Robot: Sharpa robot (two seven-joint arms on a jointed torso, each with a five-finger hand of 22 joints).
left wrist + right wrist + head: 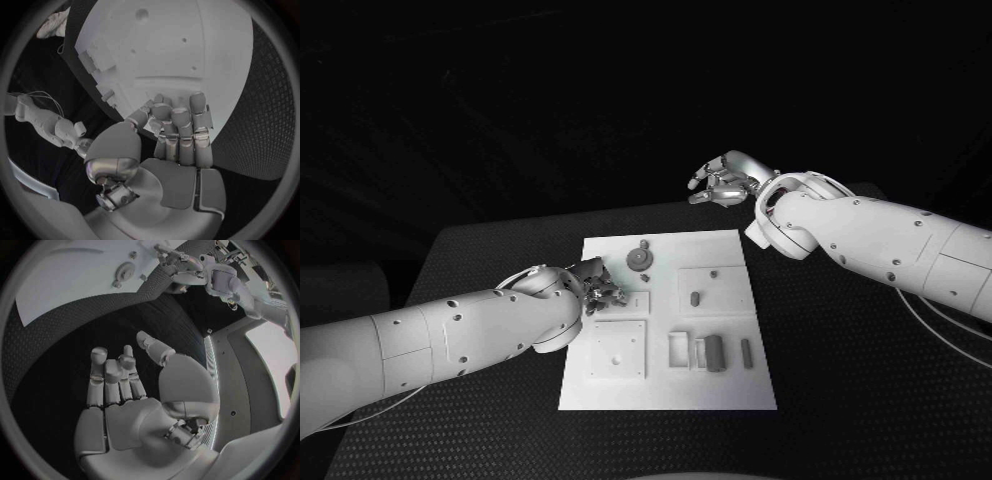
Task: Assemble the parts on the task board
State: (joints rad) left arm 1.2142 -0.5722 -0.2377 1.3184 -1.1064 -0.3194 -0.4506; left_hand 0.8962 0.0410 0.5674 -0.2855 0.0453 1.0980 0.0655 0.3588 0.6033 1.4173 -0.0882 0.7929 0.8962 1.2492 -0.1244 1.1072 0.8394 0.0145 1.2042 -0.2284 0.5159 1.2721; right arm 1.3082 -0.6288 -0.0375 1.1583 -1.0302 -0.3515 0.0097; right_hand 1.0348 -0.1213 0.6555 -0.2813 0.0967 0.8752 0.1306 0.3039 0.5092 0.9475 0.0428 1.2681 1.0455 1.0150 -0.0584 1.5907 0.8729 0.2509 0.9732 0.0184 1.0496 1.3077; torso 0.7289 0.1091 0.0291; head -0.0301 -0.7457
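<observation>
Black table (834, 400) with a textured surface.

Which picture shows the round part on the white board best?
The head view shows it best: the round part sits whole near the far end of the task board, seen from above. The right wrist view also shows it, small and bent by the lens. In the left wrist view I cannot pick it out for sure.

Black table (488, 250) w/ fine dotted texture, far edge and rear-left corner visible in head view. Behind it: all dark, no walls or floor discernible. Light dim, falls mainly on table centre; surroundings fade to black. Right wrist view shows pale panels (265, 347) past table edge, can't tell what they are.
</observation>
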